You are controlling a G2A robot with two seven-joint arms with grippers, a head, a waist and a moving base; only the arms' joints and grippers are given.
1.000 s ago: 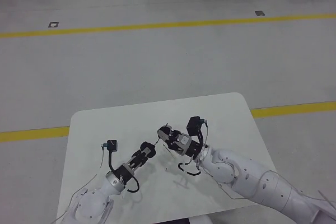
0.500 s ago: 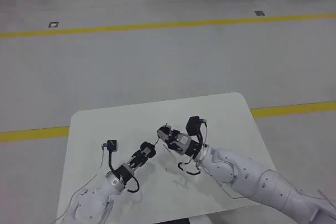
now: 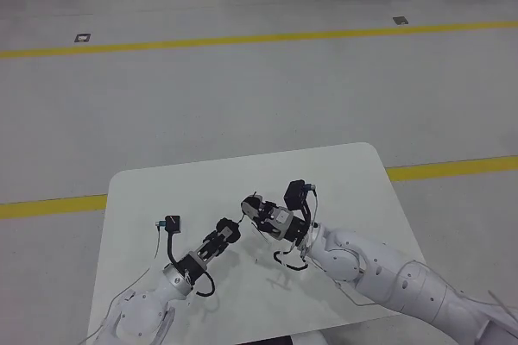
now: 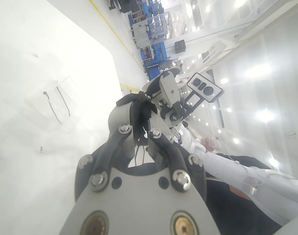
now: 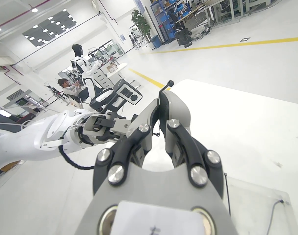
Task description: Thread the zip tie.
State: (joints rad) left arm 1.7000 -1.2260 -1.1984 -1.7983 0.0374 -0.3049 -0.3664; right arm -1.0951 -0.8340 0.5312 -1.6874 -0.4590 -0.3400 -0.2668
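On the white table [image 3: 345, 172], around its middle, a clear tray [image 4: 65, 84] is seen lying flat. A few other black zip ties [image 4: 63, 100] are held in it (thin strands, lying loose and apart from one another).

Above the table's middle, well off its surface, the left gripper [image 3: 228, 228] is held pointing toward the table's far edge. Its jaws are pressed together, black pad against black pad. A thin dark strand is seen hanging beneath them, though whether it is clamped there cannot be told.

Just beyond it, also above the table's middle, the right gripper [image 3: 250, 207] is turned to face the left one, the two tips almost meeting. Its jaws are closed on the zip tie [image 5: 169, 83]. The black strap is pinched between the pads, its square head is left sticking out past the fingertips, and a short end is seen on the other side of the pads.

Past the table's far edge, a yellow line [image 3: 242, 39] is painted across the grey floor.
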